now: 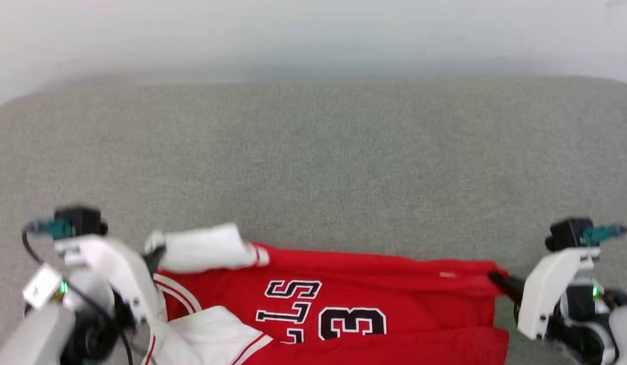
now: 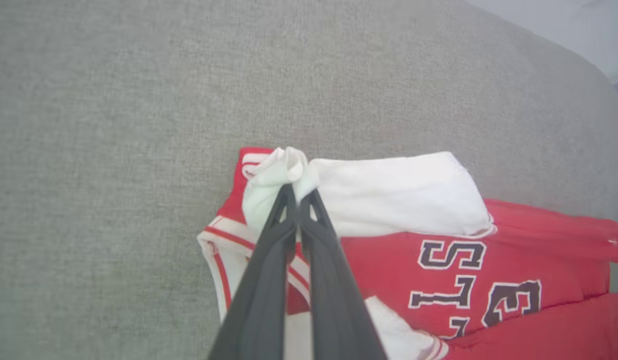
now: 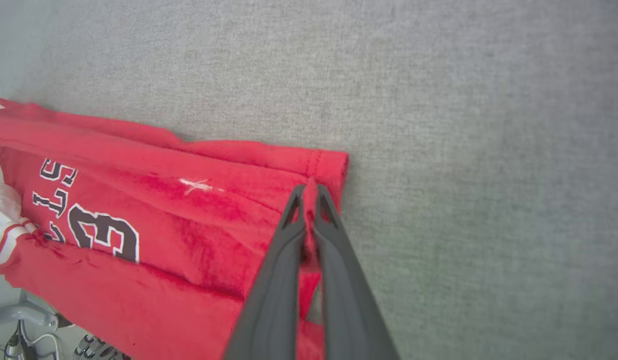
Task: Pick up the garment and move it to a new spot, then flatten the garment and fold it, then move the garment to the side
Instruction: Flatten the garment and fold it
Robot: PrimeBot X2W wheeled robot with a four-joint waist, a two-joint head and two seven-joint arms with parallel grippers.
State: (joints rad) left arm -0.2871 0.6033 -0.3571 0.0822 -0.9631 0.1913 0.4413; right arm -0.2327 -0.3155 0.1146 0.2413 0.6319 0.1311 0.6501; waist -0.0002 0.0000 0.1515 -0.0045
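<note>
Two garment (image 1: pixel 394 281) ends clamped — left gripper (image 2: pixel 299 194), right gripper (image 3: pixel 311 194) — grey surface (image 1: pixel 313 152) beyond.

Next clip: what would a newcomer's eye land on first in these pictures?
The red garment with black, white-outlined lettering stands out against the grey fabric surface, low in the head view. It is pinched at both ends: the left gripper is shut on its white sleeve, and the right gripper is shut on its red hem corner.
</note>
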